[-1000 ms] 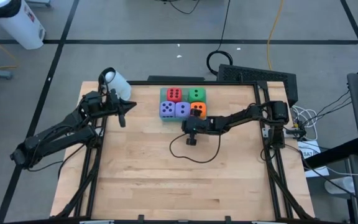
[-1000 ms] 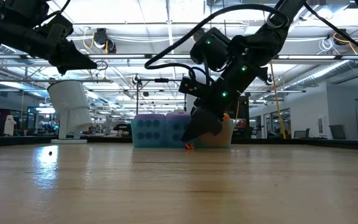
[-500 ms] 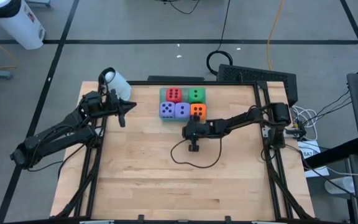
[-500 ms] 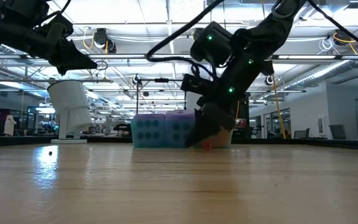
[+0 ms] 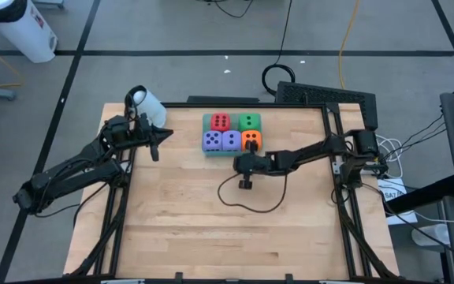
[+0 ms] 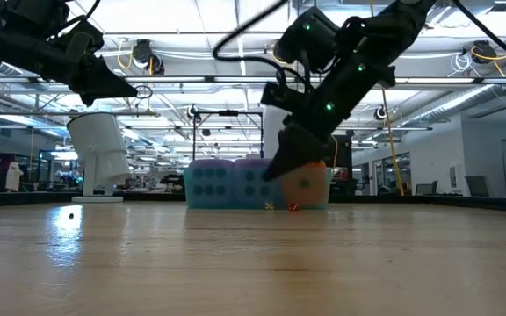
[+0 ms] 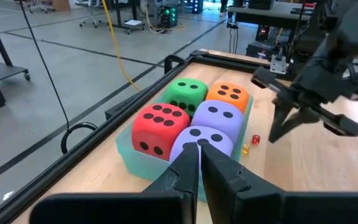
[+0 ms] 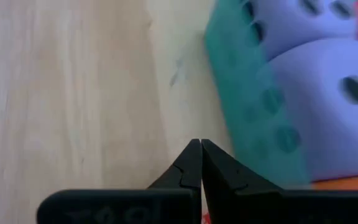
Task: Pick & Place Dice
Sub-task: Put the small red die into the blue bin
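Five soft, rounded dice [image 7: 194, 115] with dark pips fill the translucent teal tray [image 7: 129, 163]. Right gripper [image 5: 243, 152] beside it, tapered fingers pressed together; left gripper [image 5: 166, 133] likewise closed, empty.

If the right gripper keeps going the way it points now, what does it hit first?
Probably the bare table: the shut right gripper points down at the wood just beside the teal tray, though depth is unclear.

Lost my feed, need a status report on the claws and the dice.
Right claw shut, empty, beside teal tray. Left claw shut, parked far left. Five dice in tray. Two tiny dice loose beside it.
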Controlling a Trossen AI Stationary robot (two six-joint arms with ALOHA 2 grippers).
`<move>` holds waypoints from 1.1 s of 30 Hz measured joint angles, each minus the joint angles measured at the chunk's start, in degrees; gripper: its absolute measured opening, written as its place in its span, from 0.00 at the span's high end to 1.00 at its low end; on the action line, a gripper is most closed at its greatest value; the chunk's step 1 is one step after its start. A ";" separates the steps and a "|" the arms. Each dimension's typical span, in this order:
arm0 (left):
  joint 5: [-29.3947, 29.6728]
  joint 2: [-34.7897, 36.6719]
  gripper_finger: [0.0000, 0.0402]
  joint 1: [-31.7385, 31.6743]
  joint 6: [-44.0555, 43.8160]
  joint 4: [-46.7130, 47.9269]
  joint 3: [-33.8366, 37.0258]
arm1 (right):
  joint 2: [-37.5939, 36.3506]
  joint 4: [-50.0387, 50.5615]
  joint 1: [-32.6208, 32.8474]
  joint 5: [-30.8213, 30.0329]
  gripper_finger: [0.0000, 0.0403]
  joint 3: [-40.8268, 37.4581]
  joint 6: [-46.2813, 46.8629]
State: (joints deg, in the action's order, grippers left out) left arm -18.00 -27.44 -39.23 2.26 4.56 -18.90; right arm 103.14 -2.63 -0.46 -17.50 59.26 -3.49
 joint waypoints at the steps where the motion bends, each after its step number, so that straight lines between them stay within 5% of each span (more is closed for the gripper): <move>1: 0.01 0.00 0.94 -0.01 0.00 -0.02 0.00 | -0.14 -0.47 -0.37 -0.19 1.00 0.06 0.45; 12: 0.02 0.00 0.94 -0.02 0.02 -0.02 0.00 | -0.16 -2.18 -5.92 0.17 1.00 0.13 1.77; 20: 0.03 0.00 0.94 -0.02 0.04 -0.11 0.00 | 1.02 -4.20 -9.45 6.01 1.00 0.16 -0.11; 33: -0.15 0.00 0.94 0.00 -0.04 0.09 0.00 | -3.94 -6.03 -2.46 5.39 1.00 0.24 -3.88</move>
State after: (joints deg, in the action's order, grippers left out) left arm -18.14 -27.44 -39.22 2.22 4.65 -18.90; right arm 99.19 -8.66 -2.92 -12.11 59.51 -7.38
